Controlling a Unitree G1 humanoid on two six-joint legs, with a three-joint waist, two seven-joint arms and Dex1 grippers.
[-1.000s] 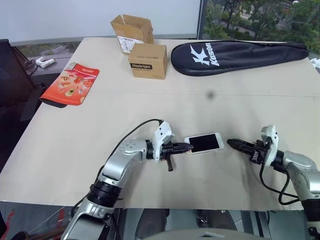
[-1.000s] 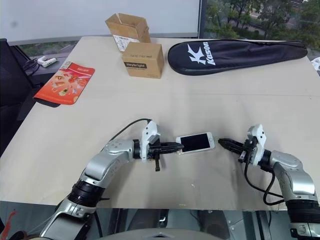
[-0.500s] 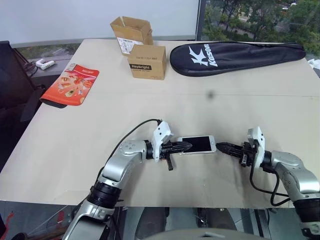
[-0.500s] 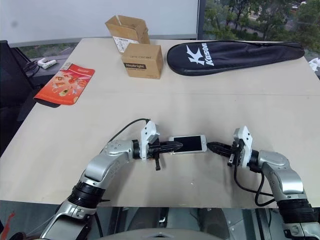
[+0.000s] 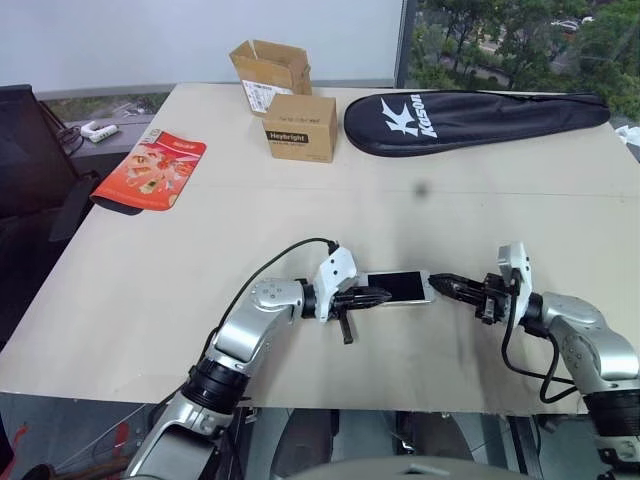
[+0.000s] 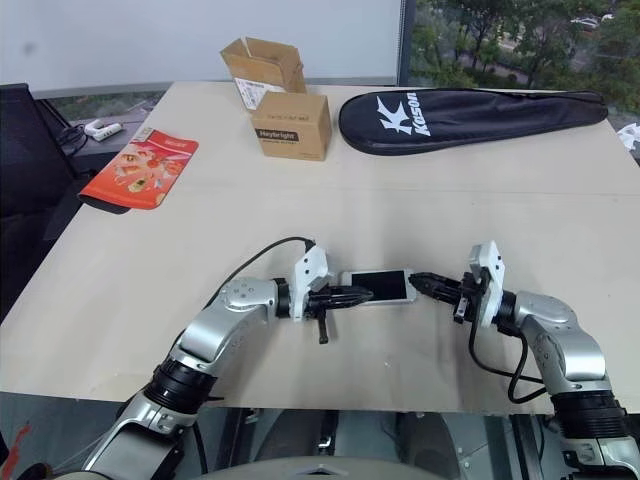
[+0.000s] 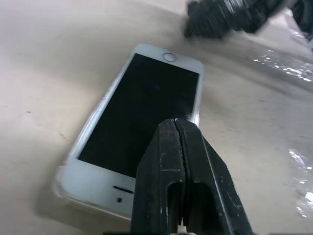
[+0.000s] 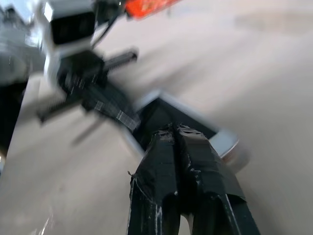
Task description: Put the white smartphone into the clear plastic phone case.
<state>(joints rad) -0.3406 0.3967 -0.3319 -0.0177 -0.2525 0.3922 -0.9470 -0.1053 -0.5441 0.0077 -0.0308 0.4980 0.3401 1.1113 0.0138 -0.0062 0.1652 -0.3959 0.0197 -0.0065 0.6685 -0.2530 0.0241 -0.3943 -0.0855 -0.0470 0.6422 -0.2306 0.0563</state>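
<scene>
White smartphone (image 5: 398,287) laid flat, screen up, on bench (image 5: 150,260), near front edge at centre. Left gripper (image 5: 383,296) placed at phone's 9 o'clock end, fingers (image 7: 178,181) pressed together, tip over screen. Right gripper (image 5: 436,283) set at phone's 3 o'clock end, fingers (image 8: 183,169) pressed together. Clear plastic phone case not made out with certainty. Racket bag (image 5: 470,113) seen at 1 o'clock, cardboard boxes (image 5: 298,126) at 11 o'clock.

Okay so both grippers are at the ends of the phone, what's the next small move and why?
Probably press the two shut grippers gently inward and down. The left gripper and right gripper bracket the white smartphone, which lies flat on the table, seemingly already within the clear plastic phone case, so seating it looks due.
</scene>
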